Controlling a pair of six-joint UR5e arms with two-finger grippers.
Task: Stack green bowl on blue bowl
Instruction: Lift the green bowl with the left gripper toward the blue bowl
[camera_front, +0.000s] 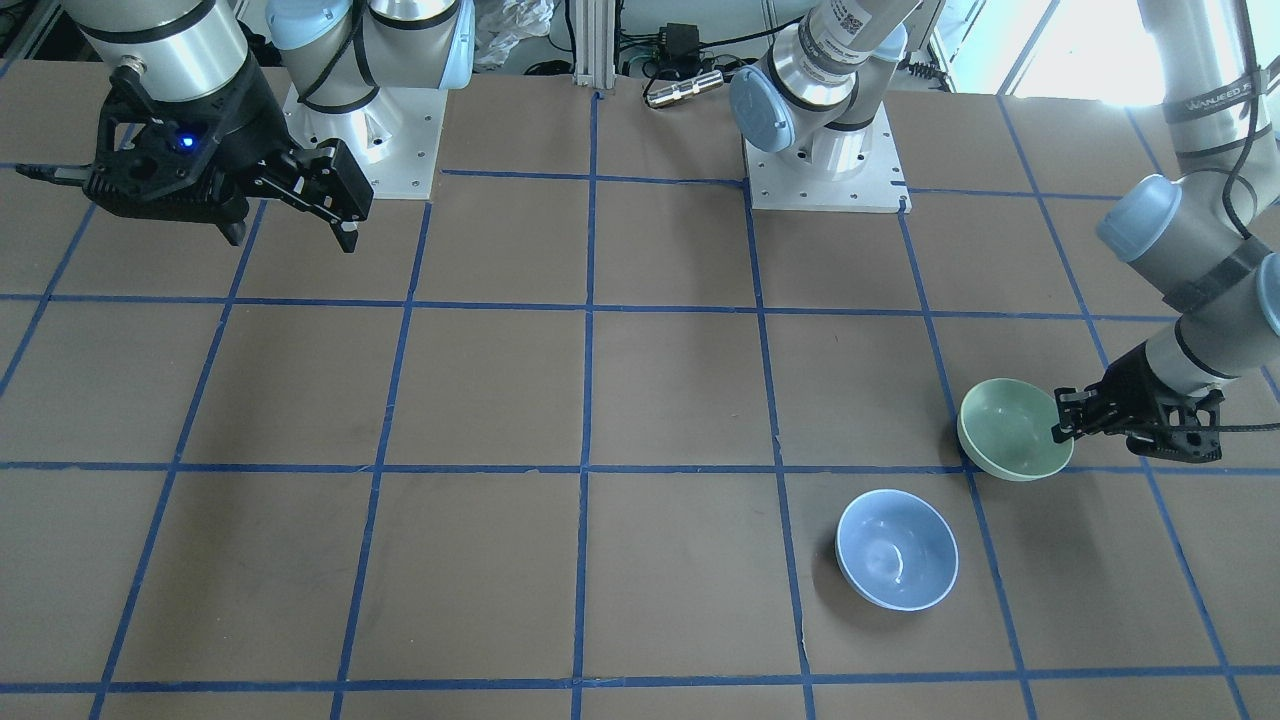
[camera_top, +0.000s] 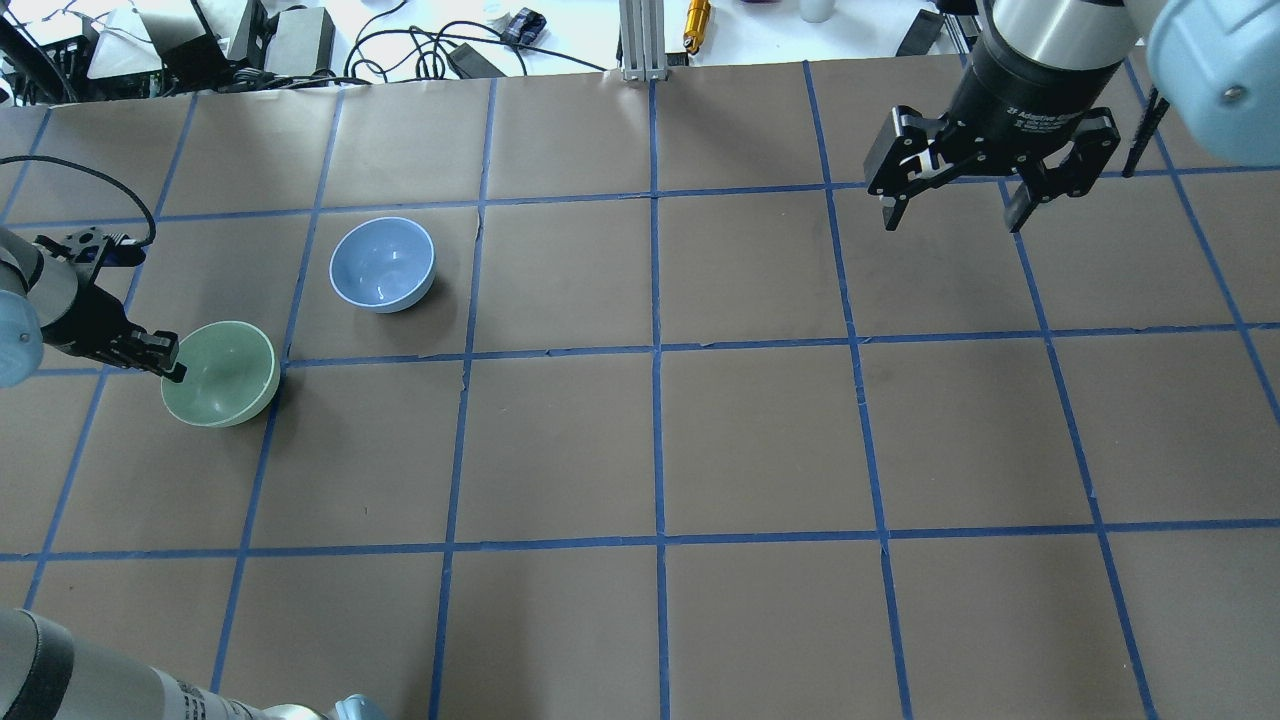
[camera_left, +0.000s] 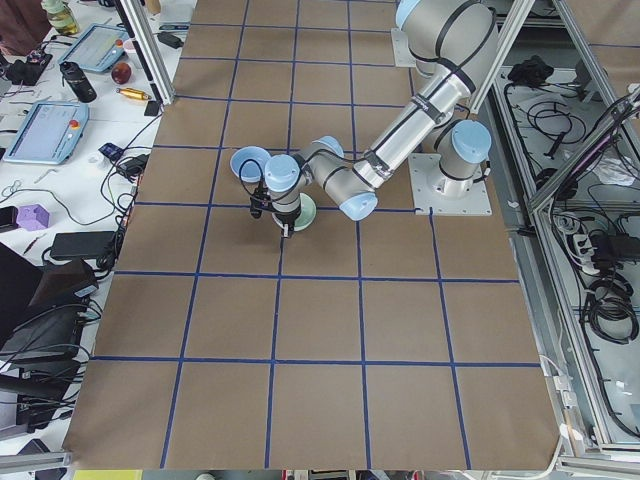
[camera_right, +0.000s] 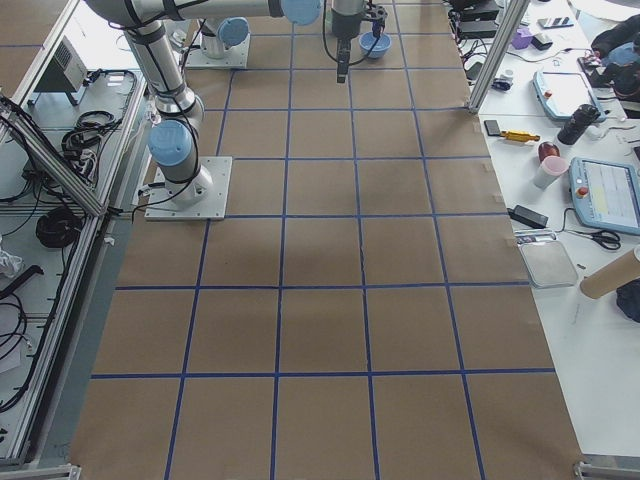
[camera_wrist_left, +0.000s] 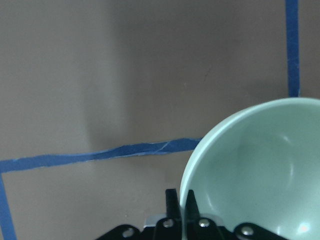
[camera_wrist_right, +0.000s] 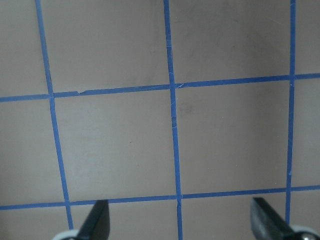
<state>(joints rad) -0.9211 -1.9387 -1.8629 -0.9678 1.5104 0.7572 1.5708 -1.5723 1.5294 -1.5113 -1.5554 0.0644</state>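
The green bowl (camera_front: 1012, 428) (camera_top: 222, 372) is tilted, its rim pinched by my left gripper (camera_front: 1060, 428) (camera_top: 172, 369), which is shut on it. In the left wrist view the green bowl (camera_wrist_left: 260, 170) fills the lower right, with the fingers (camera_wrist_left: 191, 206) closed on either side of its rim. The blue bowl (camera_front: 897, 549) (camera_top: 383, 264) stands upright on the table a little apart from the green one. My right gripper (camera_front: 292, 222) (camera_top: 950, 205) hangs open and empty above the far side of the table.
The brown table (camera_top: 650, 440) carries a grid of blue tape lines. Cables and gear (camera_top: 230, 40) lie beyond the far edge. The arm bases (camera_front: 825, 170) stand at the robot's edge. The right wrist view shows only taped table (camera_wrist_right: 172, 125).
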